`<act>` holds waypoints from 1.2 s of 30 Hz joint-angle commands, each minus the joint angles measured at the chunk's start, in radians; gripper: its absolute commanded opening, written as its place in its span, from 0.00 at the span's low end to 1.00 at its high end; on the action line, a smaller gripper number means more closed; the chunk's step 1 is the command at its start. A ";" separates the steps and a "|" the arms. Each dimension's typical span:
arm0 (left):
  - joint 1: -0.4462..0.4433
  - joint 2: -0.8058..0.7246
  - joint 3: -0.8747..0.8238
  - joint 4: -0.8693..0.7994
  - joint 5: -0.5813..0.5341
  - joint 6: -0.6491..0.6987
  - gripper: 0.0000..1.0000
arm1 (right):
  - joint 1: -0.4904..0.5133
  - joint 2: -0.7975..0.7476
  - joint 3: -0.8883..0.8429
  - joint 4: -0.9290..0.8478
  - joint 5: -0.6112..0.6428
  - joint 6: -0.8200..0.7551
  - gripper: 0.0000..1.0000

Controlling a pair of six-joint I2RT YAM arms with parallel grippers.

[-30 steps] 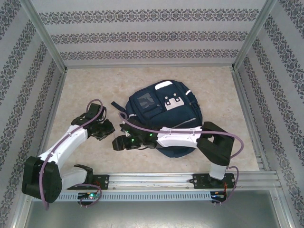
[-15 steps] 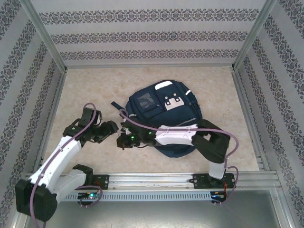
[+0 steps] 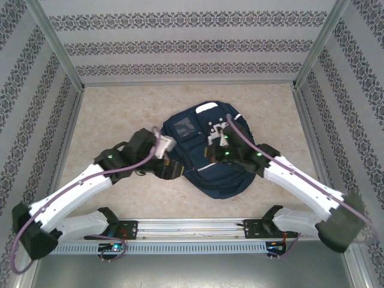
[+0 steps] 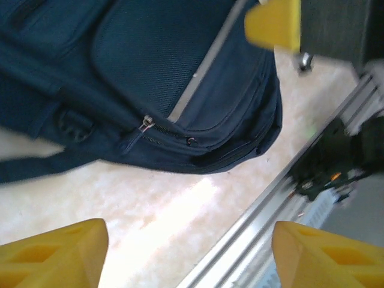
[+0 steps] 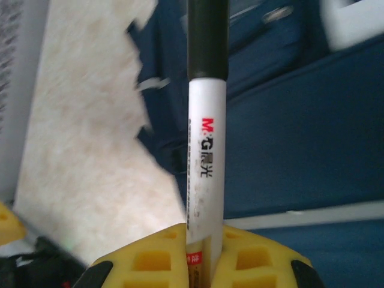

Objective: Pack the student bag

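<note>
While the right gripper [image 5: 201,252] is shut tight on a marker pen [image 5: 207,150], the pen's white barrel is seen pinched between the yellow fingers [image 5: 150,258], its black-capped end standing straight out from them over the left edge of the student bag [image 5: 300,138]. From above, this gripper [image 3: 215,147] is held over the bag's front pockets.

The left gripper [image 4: 189,258] is spread wide, with nothing held between its yellow fingertips [image 4: 54,252]; only bare table and the near rail [image 4: 258,228] are seen in the gap. From above it [image 3: 170,171] is placed just beside the bag's near-left edge; whether contact is made cannot be told. A blurred yellow block at the top of the left wrist view may be part of the other gripper.

The student bag [image 3: 192,135] is laid front up on the middle of the table [image 3: 120,114]. Its long axis is run roughly near to far, with the white-patched top pointed at the far wall. A zip pull [image 4: 146,124] is seen on its lower pocket.
</note>
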 commanded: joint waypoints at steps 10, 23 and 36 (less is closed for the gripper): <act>-0.210 0.515 0.258 0.153 -0.233 0.488 0.74 | -0.388 -0.330 -0.105 -0.370 -0.039 -0.162 0.06; -0.212 0.741 0.410 0.023 -0.239 0.670 0.64 | -0.423 -0.418 -0.180 -0.394 -0.091 -0.156 0.05; -0.162 0.641 0.520 -0.041 -0.163 0.535 0.00 | -0.416 -0.482 -0.352 -0.103 -0.418 0.160 0.05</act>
